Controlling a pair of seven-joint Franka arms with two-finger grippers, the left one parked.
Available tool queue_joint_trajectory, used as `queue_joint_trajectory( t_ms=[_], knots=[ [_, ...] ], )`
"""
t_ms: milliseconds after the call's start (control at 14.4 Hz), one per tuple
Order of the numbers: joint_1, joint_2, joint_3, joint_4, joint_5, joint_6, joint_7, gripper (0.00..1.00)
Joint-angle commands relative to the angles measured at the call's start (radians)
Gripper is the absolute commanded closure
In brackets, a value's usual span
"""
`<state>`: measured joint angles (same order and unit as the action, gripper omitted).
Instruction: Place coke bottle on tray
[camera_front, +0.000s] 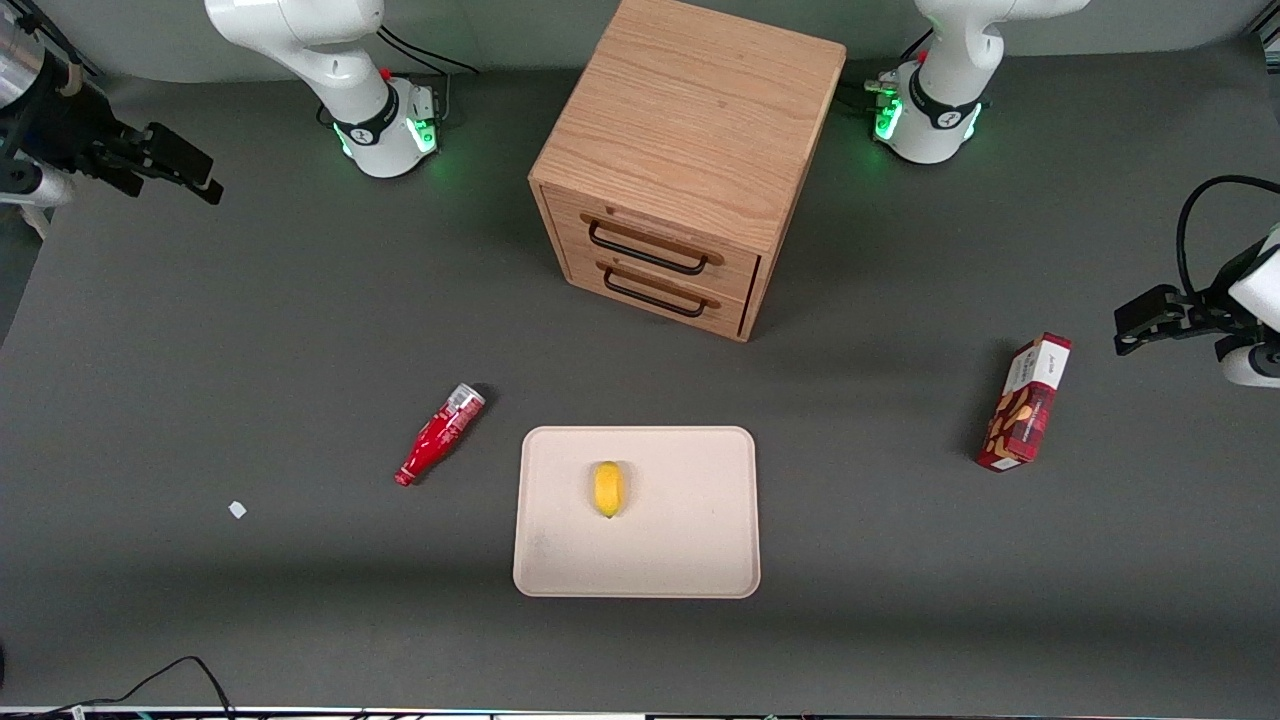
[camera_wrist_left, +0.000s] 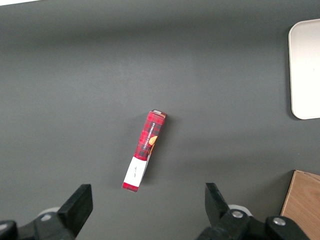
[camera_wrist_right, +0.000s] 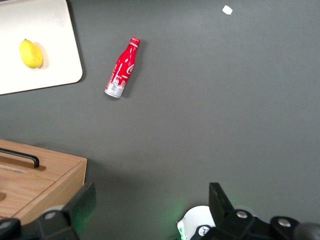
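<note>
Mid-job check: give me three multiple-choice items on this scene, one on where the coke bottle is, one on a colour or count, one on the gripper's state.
1. Where is the coke bottle?
A. lying on the table beside the tray
B. on the tray
C. on top of the drawer cabinet

2. What lies on the tray?
A. two red boxes
B. one yellow lemon
C. nothing

3. The gripper is:
A. shut on the bottle
B. touching the tray
C. open, holding nothing, raised at the working arm's end of the table

Answers: 1 A, the bottle rests on its side, apart from the tray rim. 2 B, a single lemon sits there. 3 C, the wrist view shows its fingers spread with only table between them.
</note>
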<state>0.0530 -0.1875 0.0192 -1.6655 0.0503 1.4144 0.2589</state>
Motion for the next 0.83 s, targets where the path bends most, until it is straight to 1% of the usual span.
queue_joint_trajectory(
  t_ms=[0, 417, 626, 696, 765],
  knots=[
    [0.010, 0.054, -0.021, 0.084, 0.005, -0.049, -0.014, 0.00],
    [0.018, 0.062, -0.024, 0.090, 0.009, -0.048, -0.029, 0.00],
    [0.022, 0.101, -0.010, 0.151, 0.020, -0.049, -0.007, 0.00],
    [0.030, 0.127, 0.002, 0.183, 0.035, -0.049, 0.009, 0.00],
    [0.030, 0.161, 0.024, 0.217, 0.068, -0.048, 0.057, 0.00]
  ],
)
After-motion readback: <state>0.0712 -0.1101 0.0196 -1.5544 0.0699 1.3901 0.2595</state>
